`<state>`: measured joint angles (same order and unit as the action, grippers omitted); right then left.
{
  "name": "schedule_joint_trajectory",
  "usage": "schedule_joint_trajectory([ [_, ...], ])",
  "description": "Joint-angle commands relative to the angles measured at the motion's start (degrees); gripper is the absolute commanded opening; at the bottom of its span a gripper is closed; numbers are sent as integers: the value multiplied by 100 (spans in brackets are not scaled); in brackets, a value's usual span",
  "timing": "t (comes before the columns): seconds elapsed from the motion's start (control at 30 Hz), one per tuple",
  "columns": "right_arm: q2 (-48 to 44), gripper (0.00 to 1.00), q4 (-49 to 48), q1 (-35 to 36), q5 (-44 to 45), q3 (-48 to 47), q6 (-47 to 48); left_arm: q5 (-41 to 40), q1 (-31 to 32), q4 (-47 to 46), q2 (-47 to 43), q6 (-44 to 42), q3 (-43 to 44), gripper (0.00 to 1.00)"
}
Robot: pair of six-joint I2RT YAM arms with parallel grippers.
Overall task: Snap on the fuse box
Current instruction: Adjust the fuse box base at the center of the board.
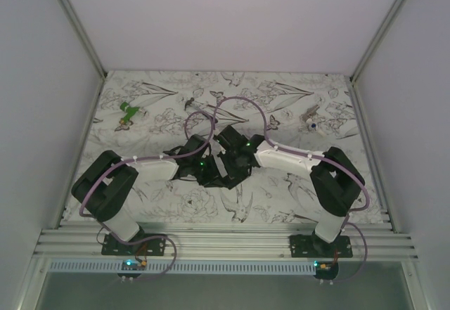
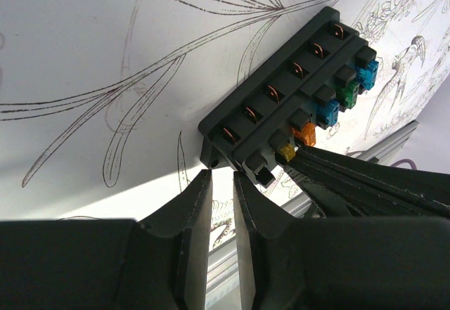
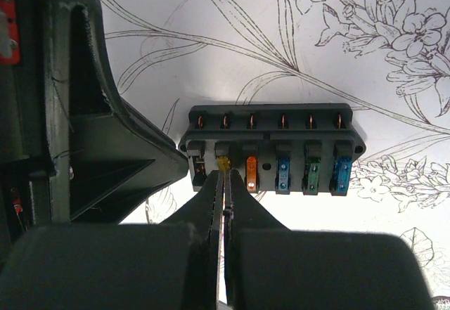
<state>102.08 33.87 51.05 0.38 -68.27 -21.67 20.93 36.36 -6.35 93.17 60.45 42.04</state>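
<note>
- Black plastic fuse box (image 3: 271, 124) lies flat on the flower-printed table (image 3: 140, 15), where the two grippers meet. Its face is bare, with fuses and metal contacts exposed.
- Right gripper (image 3: 223, 173): fingers pressed together, tips at the yellow fuse (image 3: 223, 162). Cannot tell whether it pinches it.
- Left gripper (image 2: 221, 176): narrowly parted, nothing seen in the gap, tips at the box's end corner.
- Judgement: no cover on the box and the endmost slot looks unfilled, so the snap-on is not finished.

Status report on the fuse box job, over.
Left gripper slightly parted at the end corner of the fuse box, grip unclear. Right gripper shut, tips at the yellow fuse. Nothing seen in the way.
</note>
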Motion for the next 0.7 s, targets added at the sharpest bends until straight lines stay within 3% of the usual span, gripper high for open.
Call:
schedule_joint_trajectory([
  [0.0, 824, 0, 919, 183, 397, 680, 31, -43, -32, -50, 53, -14, -51, 21],
  [0.43, 1676, 0, 988, 488, 1098, 783, 10, -111, -86, -54, 39, 71, -159, 21],
  [0.67, 729, 0, 716, 580, 589, 252, 239, -110, -85, -51, -151, 73, -200, 21],
])
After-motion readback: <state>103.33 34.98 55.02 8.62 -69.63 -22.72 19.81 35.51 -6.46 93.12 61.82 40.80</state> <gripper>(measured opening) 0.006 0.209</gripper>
